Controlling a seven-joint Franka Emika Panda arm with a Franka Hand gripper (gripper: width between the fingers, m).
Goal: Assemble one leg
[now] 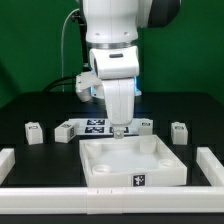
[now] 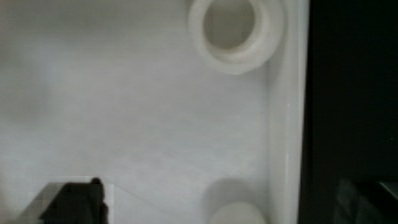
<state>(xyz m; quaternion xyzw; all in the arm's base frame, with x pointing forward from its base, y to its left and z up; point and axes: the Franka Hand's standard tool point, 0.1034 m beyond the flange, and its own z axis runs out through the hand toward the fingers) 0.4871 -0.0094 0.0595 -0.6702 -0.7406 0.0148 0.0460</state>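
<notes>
Progress looks slight from where I stand. In the exterior view the tray [image 1: 133, 160] sits in the middle of the counter [image 1: 45, 150], and its round corner sockets show nothing standing in them. The legs lie loose along the far side: one leg [image 1: 34, 130] well off to the left, a second leg [image 1: 65, 130] just left of the marker board [image 1: 95, 125], a third leg at the board's right end, and a fourth leg [image 1: 180, 131] off to the right. The arm hangs over the far edge of the tray with the pincer [image 1: 120, 130] low, near the rim; from here I cannot tell what it is doing with its jaws.

The wrist view shows bare tray floor [image 2: 125, 110] and two empty sockets [image 2: 240, 35]. The pincer [image 2: 217, 200] appears released, with dark fingertips [image 2: 71, 200] set wide and nothing between them.

By my reckoning, everything is left to do: fetching a leg, carrying it to a socket and seating it.
</notes>
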